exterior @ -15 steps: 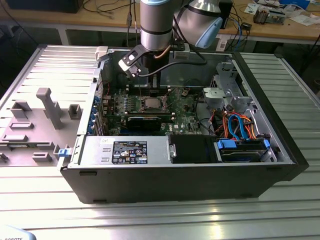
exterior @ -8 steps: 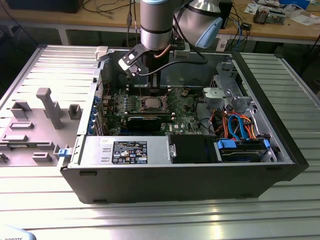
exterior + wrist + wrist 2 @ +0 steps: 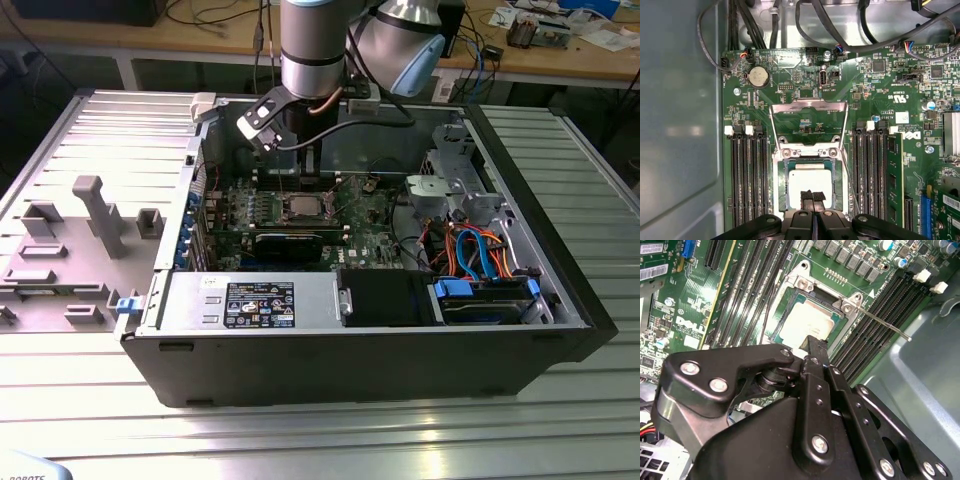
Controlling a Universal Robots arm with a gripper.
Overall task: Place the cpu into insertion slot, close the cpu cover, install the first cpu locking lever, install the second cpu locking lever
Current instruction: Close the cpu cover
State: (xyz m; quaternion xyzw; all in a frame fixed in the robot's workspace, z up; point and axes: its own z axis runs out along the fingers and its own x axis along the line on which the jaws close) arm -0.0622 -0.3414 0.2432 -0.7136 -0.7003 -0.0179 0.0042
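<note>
The cpu (image 3: 809, 183) lies flat in the insertion slot (image 3: 781, 186), its silver-grey top facing up; in the second wrist view the cpu (image 3: 807, 323) sits inside the slot's metal rim (image 3: 799, 282). The cpu cover (image 3: 809, 104) stands swung back from the slot, and the green board shows through its window. A thin wire locking lever (image 3: 885, 323) sticks out sideways from the slot's corner, unlatched. My gripper (image 3: 812, 197) hangs just over the cpu's near edge, its two black fingertips (image 3: 806, 196) pressed together with nothing between them. In the exterior view the gripper (image 3: 299, 186) is above the slot (image 3: 303, 208).
Long black memory slots (image 3: 746, 175) flank the socket on both sides. A black card (image 3: 290, 241) lies across the board nearer the exterior camera. Cable bundles (image 3: 480, 250) and a drive bay fill the case's right in the exterior view. A grey fixture plate (image 3: 70, 250) lies to the left.
</note>
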